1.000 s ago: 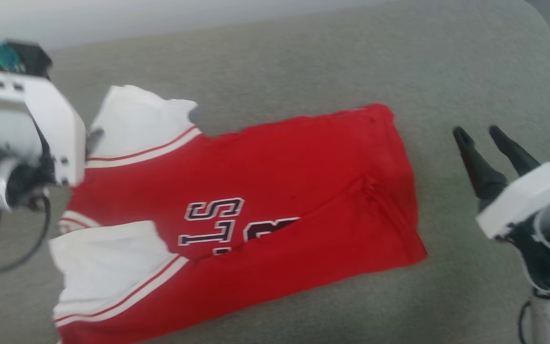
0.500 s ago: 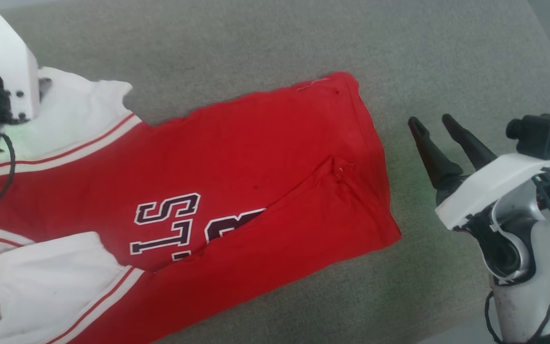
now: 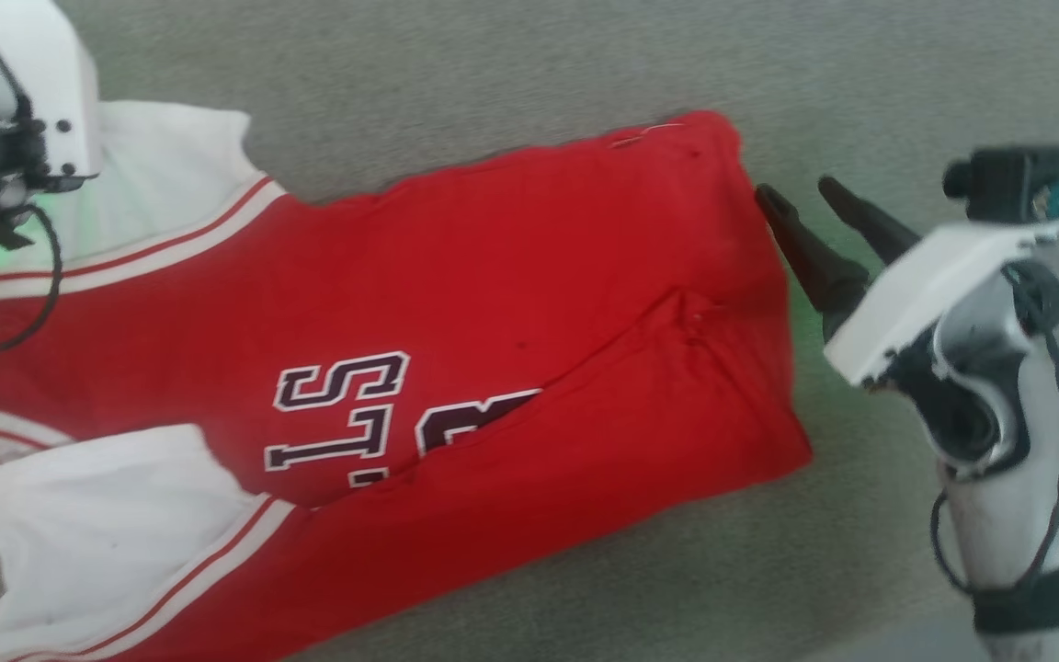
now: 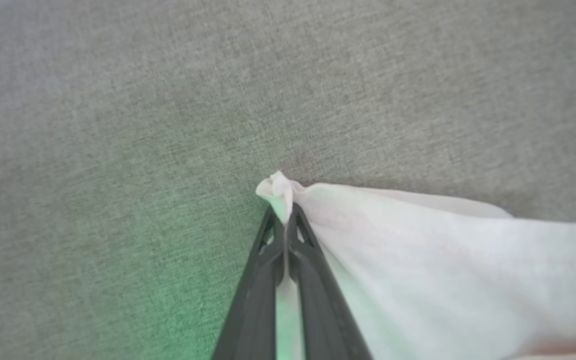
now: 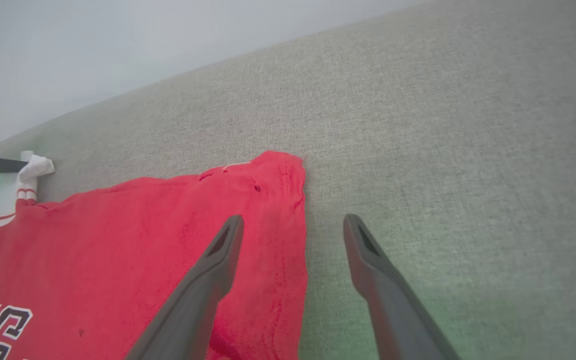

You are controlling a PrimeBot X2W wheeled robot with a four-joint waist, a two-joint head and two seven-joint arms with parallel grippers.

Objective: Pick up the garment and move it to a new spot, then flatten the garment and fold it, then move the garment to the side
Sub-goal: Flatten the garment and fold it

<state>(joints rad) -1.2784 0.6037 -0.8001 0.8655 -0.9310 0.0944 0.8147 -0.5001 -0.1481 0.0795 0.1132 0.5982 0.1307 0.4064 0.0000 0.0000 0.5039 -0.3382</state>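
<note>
Since the earlier frame the right gripper [image 3: 794, 187] had drawn in to the hem of the garment [image 3: 493, 276], and the left gripper [image 4: 286, 214] had clamped. The grey upholstered surface [image 3: 493, 55] bore the red garment, spread out with one side folded over its lettering. The left pincer pinched a corner of the upper white sleeve [image 3: 171, 175]. The right pincer stood agape, one finger over the hem.

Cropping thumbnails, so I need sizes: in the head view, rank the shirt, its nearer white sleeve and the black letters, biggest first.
1. shirt
2. white sleeve, though nearness to the camera enlarges it
3. letters, partly hidden by a fold
</note>
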